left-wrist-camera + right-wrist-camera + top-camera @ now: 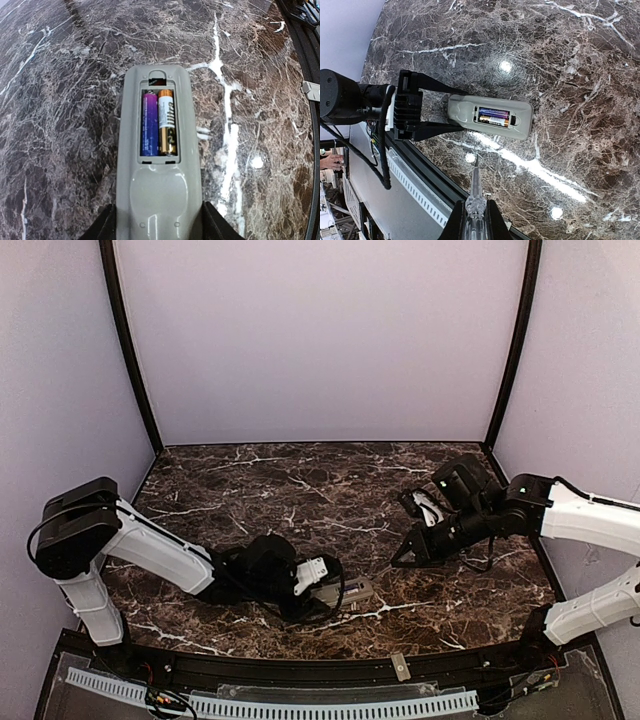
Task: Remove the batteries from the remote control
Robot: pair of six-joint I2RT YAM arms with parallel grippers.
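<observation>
Your left gripper (159, 231) grips the rear end of the grey-beige rectangular remote control (157, 190), which lies back-up by the worktop's near edge. Brace it firmly, then lever out the purple battery (149, 122) and the gold-black battery (167, 127) gently. Your right gripper (474, 221) is clenched on a slim clear-handled metal pick (475, 200).

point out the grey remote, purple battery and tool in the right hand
grey-beige rectangular remote control (159, 200): left wrist view, back below the recess
purple cylindrical battery (149, 122): left wrist view, mid-body
clear-handled thin metal tool (475, 207): right wrist view, handle
</observation>
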